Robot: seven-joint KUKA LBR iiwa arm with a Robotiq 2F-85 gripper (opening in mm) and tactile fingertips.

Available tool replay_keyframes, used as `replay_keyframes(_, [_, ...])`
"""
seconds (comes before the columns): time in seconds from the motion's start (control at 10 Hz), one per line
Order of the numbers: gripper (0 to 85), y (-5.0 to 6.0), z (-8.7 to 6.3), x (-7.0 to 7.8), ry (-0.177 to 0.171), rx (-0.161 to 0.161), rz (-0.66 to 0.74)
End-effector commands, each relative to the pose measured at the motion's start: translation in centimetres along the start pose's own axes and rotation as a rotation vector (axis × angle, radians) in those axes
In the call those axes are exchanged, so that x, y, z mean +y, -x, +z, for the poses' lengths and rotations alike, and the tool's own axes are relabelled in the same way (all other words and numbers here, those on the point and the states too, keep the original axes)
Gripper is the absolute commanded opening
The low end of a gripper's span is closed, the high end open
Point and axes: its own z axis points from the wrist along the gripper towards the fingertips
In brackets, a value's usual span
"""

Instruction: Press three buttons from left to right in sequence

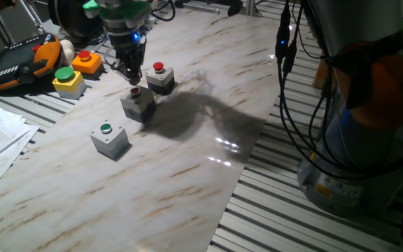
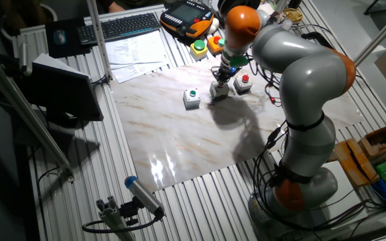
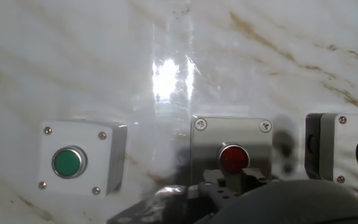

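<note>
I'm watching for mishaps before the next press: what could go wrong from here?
The hand hangs just above the middle box, whose red button is small; an off-centre push might hit the lid or shove the loose box. The far red-button box sits close beside it, so the hand could knock it while moving across.

My gripper (image 2: 222, 74) hangs right over the middle grey box (image 2: 219, 90); green-button box (image 2: 191, 98) sits to one side, red-button box (image 2: 244, 83) the other.

Below our jaws: middle red-button box (image 1: 138, 102).
Left: green-button box (image 1: 110, 138), open gap.
Right: second red-button box (image 1: 160, 78), close.
</note>
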Motion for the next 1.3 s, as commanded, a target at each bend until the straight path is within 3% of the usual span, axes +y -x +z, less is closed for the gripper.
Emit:
replay_keyframes(0.0, [39.0, 0.0, 0.2, 0.0, 0.001, -0.001, -0.001])
replay_keyframes(0.6, [41.7, 0.6, 1.1, 1.7, 0.002, 0.014, -0.009])
replay_keyframes(0.8, [46.0, 0.8, 1.4, 1.7, 0.002, 0.011, -0.010])
replay_keyframes(1.2, [45.7, 1.0, 2.0, 1.8, 0.009, 0.014, -0.015])
